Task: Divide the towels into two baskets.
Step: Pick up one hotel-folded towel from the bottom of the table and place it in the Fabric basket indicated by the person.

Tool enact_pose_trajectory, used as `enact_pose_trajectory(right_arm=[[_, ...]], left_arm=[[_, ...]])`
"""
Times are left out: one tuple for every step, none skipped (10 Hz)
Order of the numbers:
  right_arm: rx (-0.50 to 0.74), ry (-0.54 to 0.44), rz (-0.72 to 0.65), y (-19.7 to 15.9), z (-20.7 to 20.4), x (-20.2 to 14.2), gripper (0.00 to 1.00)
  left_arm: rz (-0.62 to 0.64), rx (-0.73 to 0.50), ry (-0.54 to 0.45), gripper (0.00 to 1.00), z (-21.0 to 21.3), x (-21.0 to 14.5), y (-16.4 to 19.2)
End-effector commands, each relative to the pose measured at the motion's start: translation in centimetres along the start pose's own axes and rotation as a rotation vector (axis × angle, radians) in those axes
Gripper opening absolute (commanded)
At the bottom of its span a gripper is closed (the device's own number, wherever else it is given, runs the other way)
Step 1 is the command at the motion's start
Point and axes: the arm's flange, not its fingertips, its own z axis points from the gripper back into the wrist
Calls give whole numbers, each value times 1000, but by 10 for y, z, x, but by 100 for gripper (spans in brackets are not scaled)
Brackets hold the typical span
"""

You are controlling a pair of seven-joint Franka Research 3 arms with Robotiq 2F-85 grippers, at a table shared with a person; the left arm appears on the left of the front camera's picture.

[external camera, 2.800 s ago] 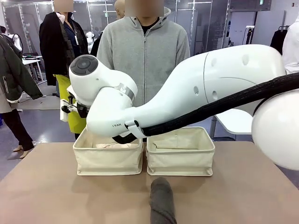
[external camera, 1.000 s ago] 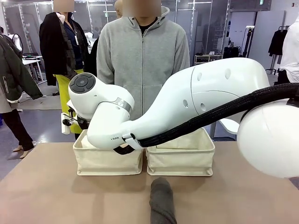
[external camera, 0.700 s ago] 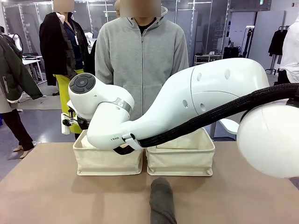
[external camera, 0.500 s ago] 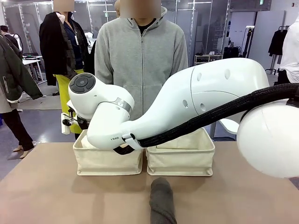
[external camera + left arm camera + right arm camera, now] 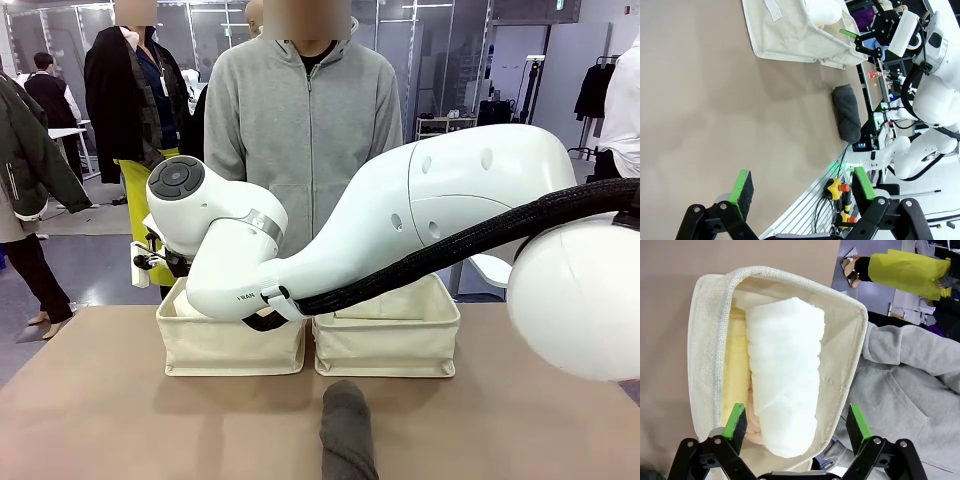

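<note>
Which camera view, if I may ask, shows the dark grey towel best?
The left wrist view: the dark grey towel lies whole on the table. The front view cuts off its near end; the right wrist view faces a basket.

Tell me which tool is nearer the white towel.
Right. The right tool hangs open directly over the white towel in its basket. The left tool, also open, is over bare table, well away from that basket.
</note>
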Motion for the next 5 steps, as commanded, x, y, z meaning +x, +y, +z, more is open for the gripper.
enact_pose_trajectory(right_arm=[[0,0,0,0,0,0,100],[7,-9,-31,2,16,-8,100],[-25,2,-65,6,43,-21,100],[-32,-11,-103,13,66,-36,100],[-23,-41,-142,25,85,-54,100]], left_arm=[[-12,-9,-13,100,3,0,-3],[-12,-9,-13,100,3,0,-3],[-12,-9,-13,100,3,0,-3],[-12,-9,-13,100,3,0,-3],[-12,-9,-13,100,3,0,-3]])
